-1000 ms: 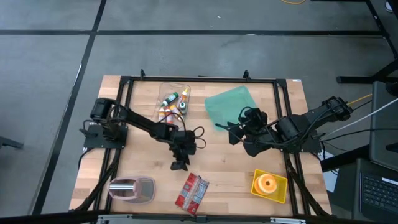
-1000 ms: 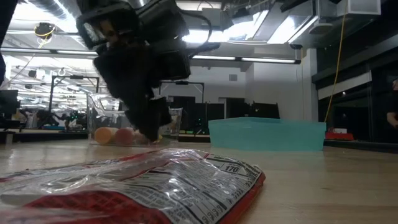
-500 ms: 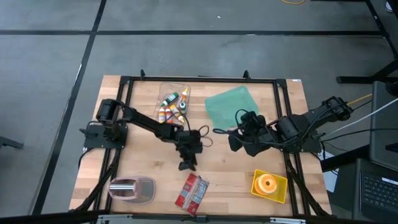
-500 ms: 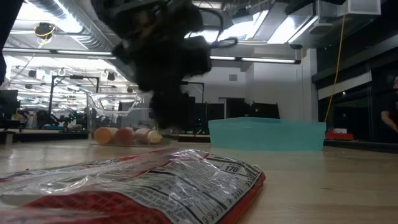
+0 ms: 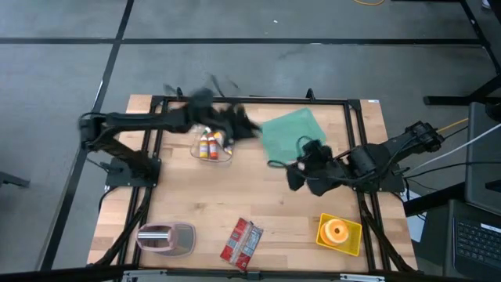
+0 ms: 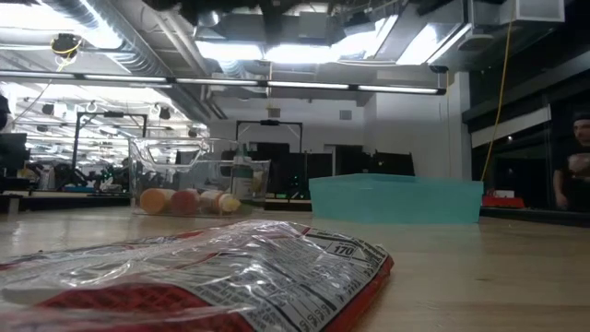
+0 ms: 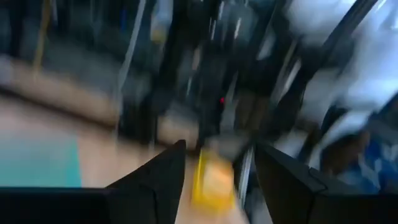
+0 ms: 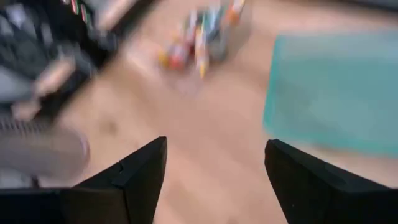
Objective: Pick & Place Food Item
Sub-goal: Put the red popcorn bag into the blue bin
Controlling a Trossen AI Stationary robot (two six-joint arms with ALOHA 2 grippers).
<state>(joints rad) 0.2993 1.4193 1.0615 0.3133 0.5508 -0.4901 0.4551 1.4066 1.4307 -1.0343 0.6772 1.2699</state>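
Note:
A red snack packet [image 5: 240, 240] lies flat near the table's front edge and fills the foreground of the low view [image 6: 212, 277]. My left gripper [image 5: 246, 125] is up high and blurred at the far side, by the clear container [image 5: 210, 145]. Its fingers stand apart in the left wrist view [image 7: 219, 149], and a yellow blur shows through the gap, beyond them. My right gripper [image 5: 296, 178] hovers open over bare wood right of the middle, fingers wide [image 8: 214, 162], nothing between them.
A teal tray [image 5: 290, 133] lies at the far middle [image 6: 396, 200]. The clear container holds small bottles [image 6: 198, 175]. A yellow tray [image 5: 354, 244] with a round orange item [image 5: 337, 230] sits near right. A grey-pink container [image 5: 166, 237] sits near left.
My left gripper has risen fast from just above the table beyond the red packet and swung toward the far edge, over the clear container. It has tipped from pointing down to about level and has left the low view. The packet has stayed where it was.

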